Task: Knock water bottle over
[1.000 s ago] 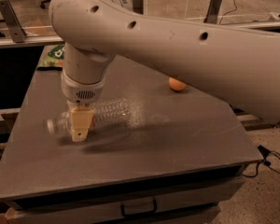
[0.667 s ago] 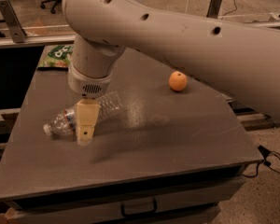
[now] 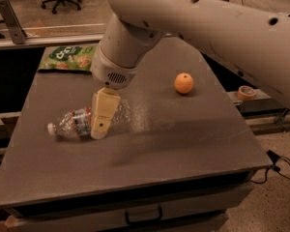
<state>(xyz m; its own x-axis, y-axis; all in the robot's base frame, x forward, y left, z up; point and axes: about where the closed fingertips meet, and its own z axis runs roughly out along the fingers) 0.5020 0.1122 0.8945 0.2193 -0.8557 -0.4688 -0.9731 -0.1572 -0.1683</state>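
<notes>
- Small clear ribbed plastic water bottle: laid on its side on the flat grey table top, at 9 o'clock from the table's centre. Its white cap is pointed to 9 o'clock, well in from the left edge.
- Cream-coloured gripper: hung from the thick pale arm and set in front of the bottle's middle, just beside the label band. It is open, but contact cannot be told.
- Round orange fruit: at 2 o'clock, well apart from the bottle.
- Green snack bag: at 11 o'clock, by the far left corner.
- Bare surface is shown from 3 to 6 o'clock, up to the right and near edges.
</notes>
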